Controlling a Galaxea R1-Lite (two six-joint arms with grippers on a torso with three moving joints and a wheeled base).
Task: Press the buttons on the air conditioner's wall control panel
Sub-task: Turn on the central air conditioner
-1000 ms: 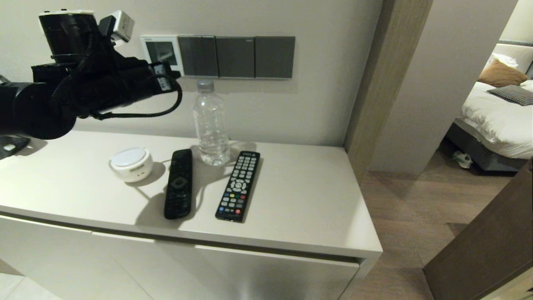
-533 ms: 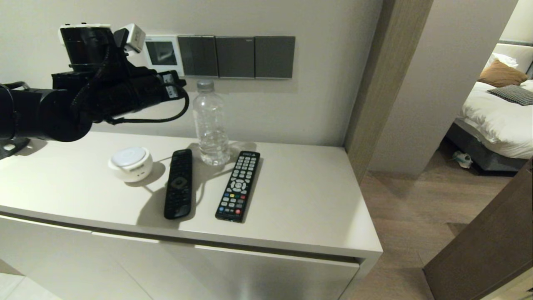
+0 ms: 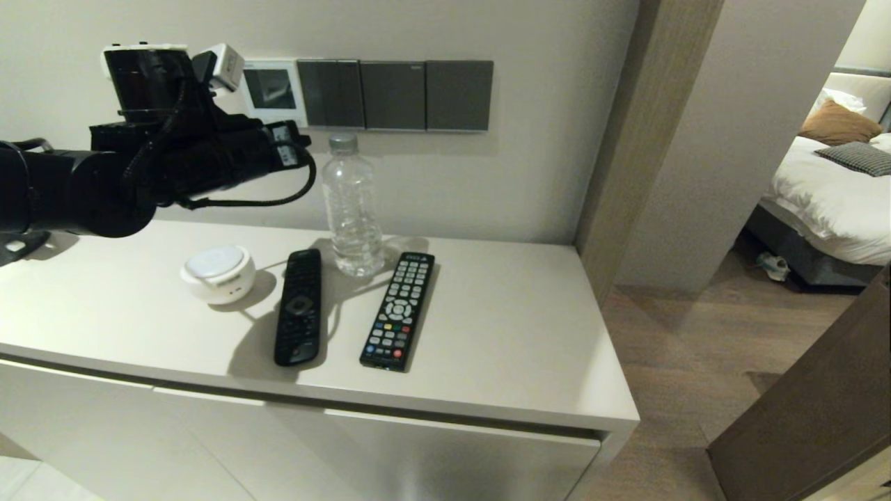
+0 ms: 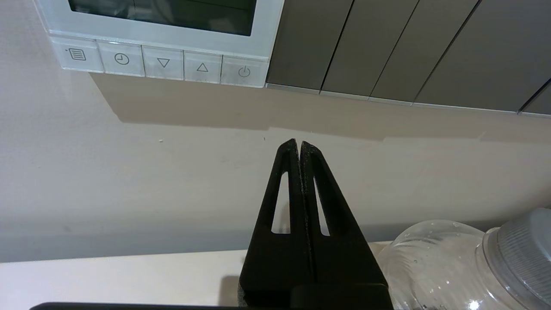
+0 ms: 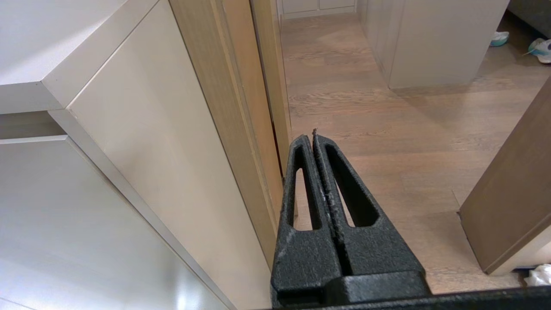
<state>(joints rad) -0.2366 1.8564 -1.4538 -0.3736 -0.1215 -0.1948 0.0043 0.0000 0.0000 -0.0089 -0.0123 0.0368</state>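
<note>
The white wall control panel (image 3: 271,88) with a dark screen is on the wall, left of the dark grey plates. In the left wrist view the panel (image 4: 267,30) has its row of pale buttons (image 4: 162,63) along the lower edge, with the power key (image 4: 244,72) at the end nearest the plates. My left gripper (image 4: 299,142) is shut and empty. It points at the bare wall just below the panel's lower corner and touches no key. In the head view the left gripper (image 3: 305,136) hides the panel's lower edge. My right gripper (image 5: 313,134) is shut and empty, low beside the cabinet's side.
A clear water bottle (image 3: 353,205) stands just right of and below my left gripper, and shows in the left wrist view (image 4: 452,267). On the cabinet top (image 3: 501,334) lie a black remote (image 3: 299,306), a keyed remote (image 3: 398,309) and a white round device (image 3: 218,273). Dark grey switch plates (image 3: 395,95) adjoin the panel.
My left arm has moved right and slightly down, bringing the gripper below the panel's lower right corner. In the last half second it has barely moved.
</note>
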